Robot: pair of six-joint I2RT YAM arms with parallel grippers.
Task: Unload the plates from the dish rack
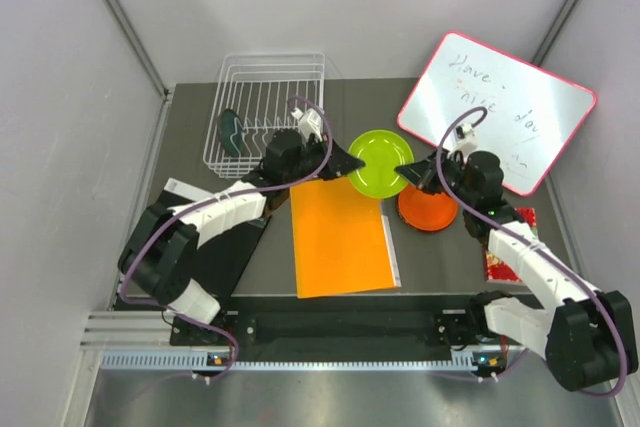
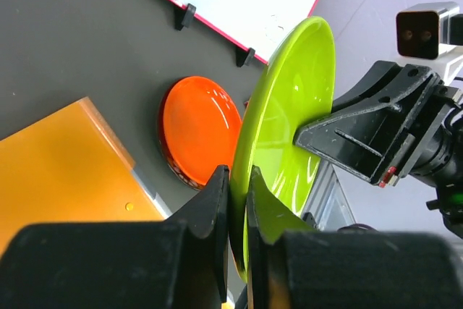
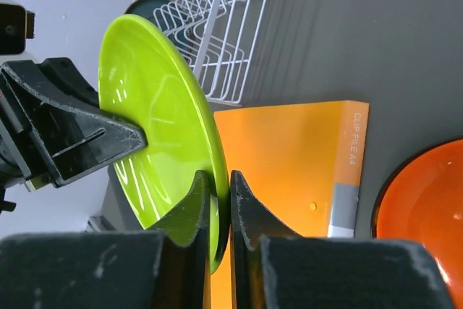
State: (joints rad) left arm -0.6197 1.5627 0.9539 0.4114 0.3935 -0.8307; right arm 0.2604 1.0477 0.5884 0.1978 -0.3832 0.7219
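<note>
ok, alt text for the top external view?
The left arm's fingers and the right arm's fingers pinch opposite edges of one lime green round plate above the dark table. A plain orange round plate lies beside the right fingers; a dark teal plate stands in the white wire dish rack.

The lime green plate (image 1: pixel 380 162) is plain and glossy, with black jaws on either side of it. A plain orange plate (image 1: pixel 428 209) shows against the dark grey counter (image 1: pixel 450 262), toward the right edge. Mid-counter lies the orange folder (image 1: pixel 340 237), with a pale strip down one side. In the far-left corner, the dark teal plate (image 1: pixel 231 132) stands in the white wire dish rack (image 1: pixel 268 97). The whiteboard (image 1: pixel 497 112) is white with a pink frame and dark handwriting.
</note>
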